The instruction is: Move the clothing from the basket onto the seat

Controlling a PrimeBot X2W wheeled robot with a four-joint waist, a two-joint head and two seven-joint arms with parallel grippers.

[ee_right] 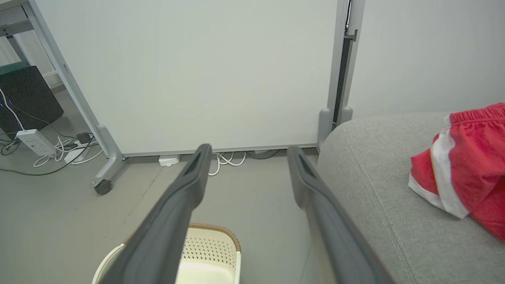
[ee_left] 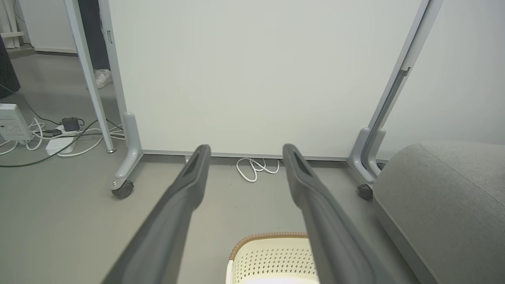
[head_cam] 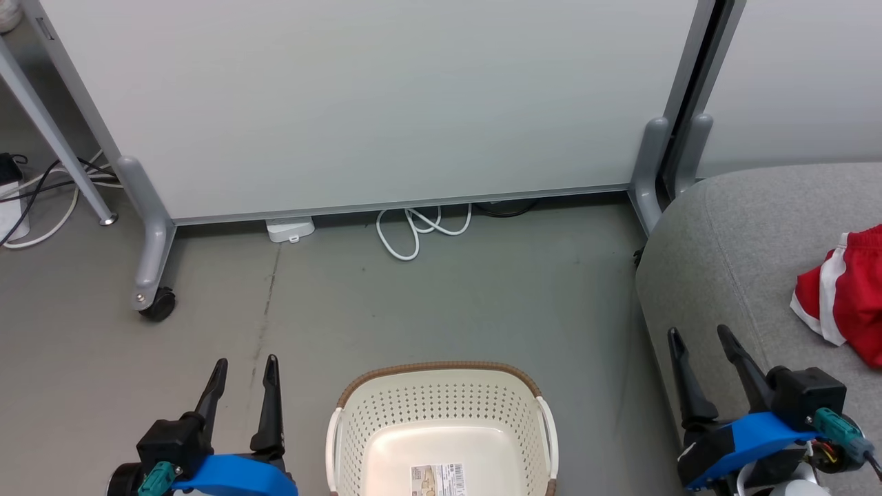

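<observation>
Barcode label (head_cam: 437, 479) inside basket (head_cam: 441, 399), illegible

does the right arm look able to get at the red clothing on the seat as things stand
Probably yes: the right gripper is open near the edge of the seat, and the red clothing lies on it, off to the right, with only bare cushion between.

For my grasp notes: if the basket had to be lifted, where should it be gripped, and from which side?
Probably the white right handle, from above: it bows out from the perforated wall of the basket, leaving a gap so jaws can close around it, nearest the right gripper.
</observation>
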